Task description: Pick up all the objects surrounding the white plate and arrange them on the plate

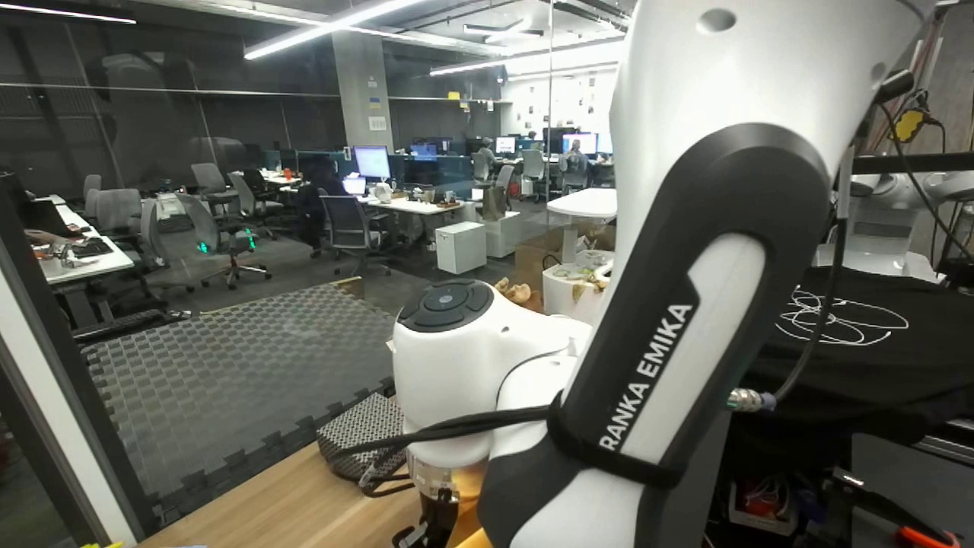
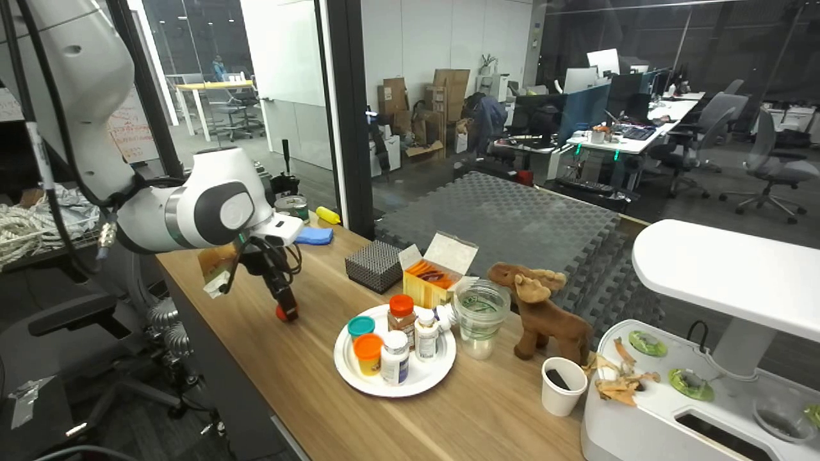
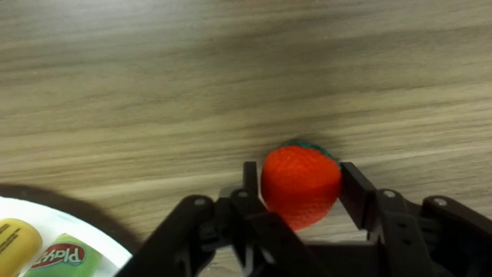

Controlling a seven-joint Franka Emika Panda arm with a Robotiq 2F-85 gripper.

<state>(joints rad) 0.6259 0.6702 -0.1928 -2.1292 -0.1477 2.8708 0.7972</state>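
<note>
Your pincer (image 3: 298, 181) points down at the tabletop (image 2: 295, 365), its two fingers (image 3: 355, 194) standing either side of a round red item (image 3: 301, 188). In the wrist view you see green along one edge of that item; the finger at the right of the view looks to be against it, and a narrow gap seems to show beside the tip of the opposite one, so you cannot tell whether the item is pinched. It sits on the tabletop, apart from the white plate (image 2: 430, 373), whose rim shows at the lower left of the same view.

In an exterior view you find the plate carrying a teal cup (image 2: 361, 327), an orange cup (image 2: 368, 355) just beside it, a white bottle (image 2: 394, 358) and a second white bottle (image 2: 426, 336), both upright, and a red-capped bottle (image 2: 401, 319) behind them. A third white bottle (image 2: 446, 316) lies tipped over at the plate's edge, next to a glass jar (image 2: 482, 310); you cannot tell whether it rests on the plate.

Behind the plate you have a yellow carton (image 2: 421, 295) with its lid raised and orange packets (image 2: 430, 274) inside, just beside a grey block (image 2: 375, 266). A brown toy moose (image 2: 551, 326) stands near the jar, and a paper cup (image 2: 562, 397) holding a dark thing (image 2: 556, 379) stands near the moose. In an exterior view the robot arm (image 1: 662, 304) hides much of the tabletop.
</note>
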